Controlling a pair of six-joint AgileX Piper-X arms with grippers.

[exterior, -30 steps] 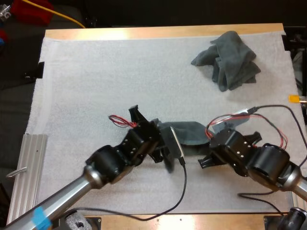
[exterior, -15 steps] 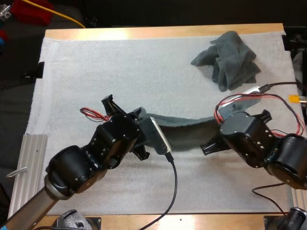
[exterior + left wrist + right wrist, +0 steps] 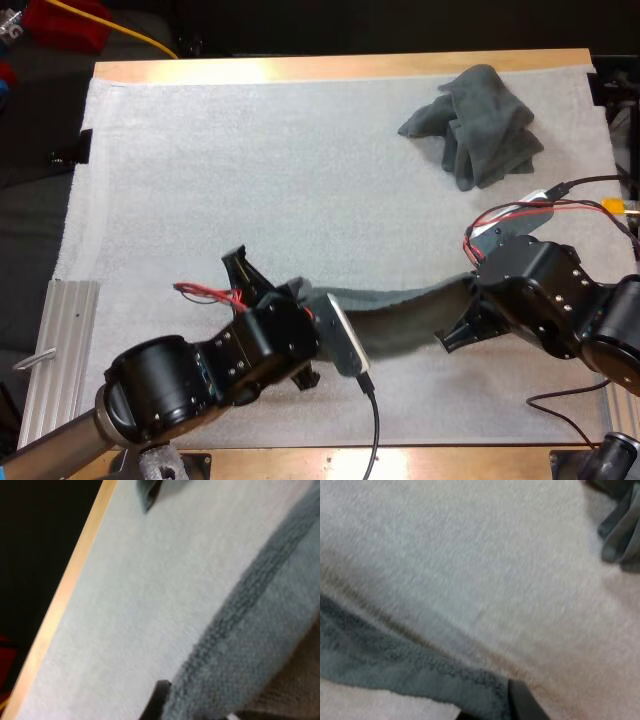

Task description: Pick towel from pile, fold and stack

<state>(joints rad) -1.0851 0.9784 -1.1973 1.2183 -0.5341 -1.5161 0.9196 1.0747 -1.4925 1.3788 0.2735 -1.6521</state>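
Towel (image 3: 400,310), pinched endwise by our left gripper (image 3: 303,300) and right gripper (image 3: 468,300), stretches out for folding, well apart from the pile (image 3: 478,125).

Two grey-green towels: one stretched towel (image 3: 400,310), one crumpled towel (image 3: 480,125).

Bright even overhead light, faint soft shadows on mat (image 3: 200,180)

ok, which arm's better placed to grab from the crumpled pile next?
Right. The crumpled pile lies far right on the mat, straight ahead of the right gripper; the left gripper, at the other end of the stretched towel, is farther off.
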